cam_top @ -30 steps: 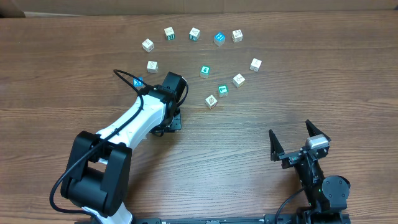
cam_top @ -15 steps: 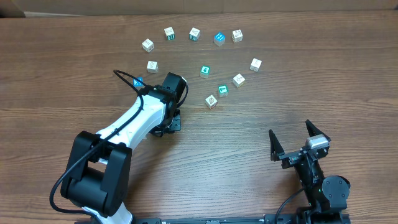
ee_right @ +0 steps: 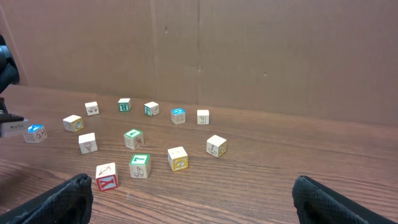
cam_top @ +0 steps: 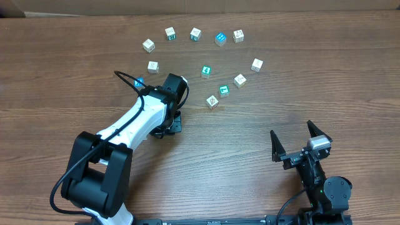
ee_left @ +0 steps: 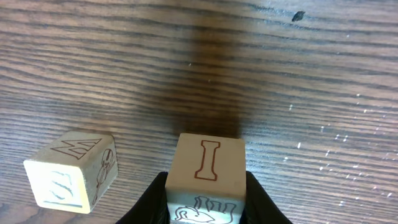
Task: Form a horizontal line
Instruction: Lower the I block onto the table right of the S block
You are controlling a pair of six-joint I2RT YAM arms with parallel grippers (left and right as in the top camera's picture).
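Over the table [cam_top: 325, 75], seen from above, almost nothing had shifted across the last second: the left gripper [cam_top: 173, 123], just off centre toward 8 o'clock, had barely crept, its fingers hidden under the wrist; every cube lay where it had lain; the right gripper [cam_top: 291, 131], parked toward 4 o'clock, kept its fingers spread wide on nothing. The four cubes for the line sat toward 1 o'clock of centre in a slant, not a level row: the lower white cube [cam_top: 212, 101], the green L cube [cam_top: 223, 91], the pale yellow cube [cam_top: 240, 80] and the upper white cube [cam_top: 257, 64]. So little motion suggested a grip being settled, not a carry; the line looked no nearer to level.

At the left wrist, what the overhead hid was plain: the dark fingers [ee_left: 152, 202] were closed on both sides of a cream cube [ee_left: 208, 162] with a red-outlined I on top; whether it rested on the table or hung just above it I could not tell; an M cube [ee_left: 71, 168] stood apart at 9 o'clock of it.

From the right wrist, the open fingers framed the lower corners; only here did side faces show, the yellow on the pale yellow cube [ee_right: 178, 158], the green on the green L cube [ee_right: 139, 165]; the cream cube was in sight at the left edge.
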